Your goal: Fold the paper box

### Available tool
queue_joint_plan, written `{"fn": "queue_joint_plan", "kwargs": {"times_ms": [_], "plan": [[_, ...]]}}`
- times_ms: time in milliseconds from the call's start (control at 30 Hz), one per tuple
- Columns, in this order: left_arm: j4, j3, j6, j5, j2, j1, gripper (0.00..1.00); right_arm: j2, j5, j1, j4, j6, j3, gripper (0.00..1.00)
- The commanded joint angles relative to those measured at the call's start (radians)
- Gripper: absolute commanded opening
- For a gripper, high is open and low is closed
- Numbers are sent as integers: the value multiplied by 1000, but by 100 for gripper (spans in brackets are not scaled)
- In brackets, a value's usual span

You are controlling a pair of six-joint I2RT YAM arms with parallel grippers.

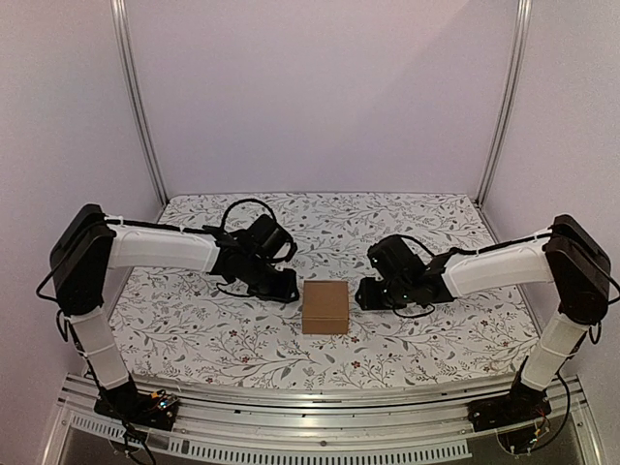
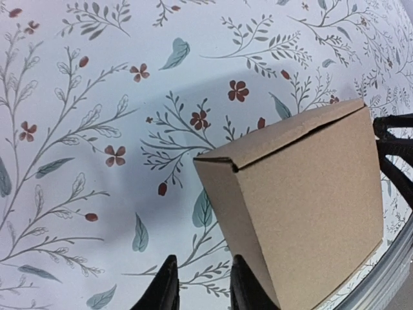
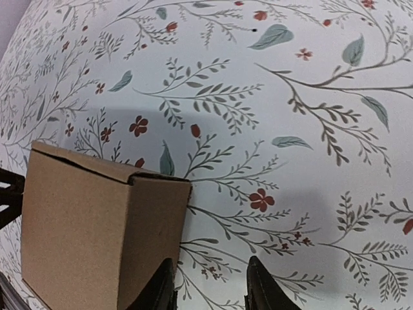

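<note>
The paper box (image 1: 325, 307) is a closed brown cube-like carton standing on the floral cloth between my two grippers. My left gripper (image 1: 288, 288) sits just left of it, low over the cloth, open and empty. In the left wrist view the gripper (image 2: 201, 289) has its right fingertip (image 2: 244, 290) close beside the box (image 2: 303, 206). My right gripper (image 1: 364, 294) sits just right of the box, open and empty. In the right wrist view the gripper (image 3: 210, 289) has its left fingertip (image 3: 161, 290) next to the box (image 3: 97, 226).
The floral tablecloth (image 1: 203, 329) covers the table. White walls with metal posts (image 1: 140, 107) close in the back and sides. A metal rail (image 1: 320, 407) runs along the near edge by the arm bases.
</note>
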Motion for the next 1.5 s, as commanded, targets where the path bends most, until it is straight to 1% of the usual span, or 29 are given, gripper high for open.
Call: {"fn": "queue_joint_plan", "kwargs": {"times_ms": [0,100,200,267,333,367,400,633,767,867,967,1200,1333,1400,1467], "plan": [[-76,14,35,-79,-94,16,37,-125,101,-31,-106,-58,-25,47],[-113,19,50,-146,-149,18,52,-212,156,-37,-174,-106,-26,62],[-157,26,67,-190,-205,21,61,-295,223,-44,-247,-147,-24,78],[-192,32,79,-230,-246,22,68,-366,268,-47,-294,-178,-23,97],[-221,35,92,-271,-291,25,82,-420,308,-47,-336,-204,-20,99],[-235,38,101,-287,-315,25,94,-442,328,-48,-359,-216,-18,99],[-252,41,111,-305,-335,27,99,-477,356,-48,-385,-230,-13,99],[-350,53,170,-374,-511,28,100,-625,475,-48,-551,-285,24,99],[-359,13,185,-384,-638,28,100,-711,565,-47,-628,-255,35,99],[-344,-43,186,-379,-738,28,100,-783,608,-48,-666,-225,20,99],[-314,-116,178,-365,-847,27,100,-845,617,-48,-689,-206,-16,99],[-211,-330,116,-318,-1078,27,100,-1017,621,-47,-703,-141,-142,99],[-183,-414,87,-308,-1162,28,100,-1113,608,-48,-704,-115,-196,99],[-176,-436,82,-315,-1190,28,100,-1137,594,-48,-698,-129,-207,99],[-170,-451,82,-323,-1211,28,99,-1152,612,-48,-697,-120,-212,99]]}}
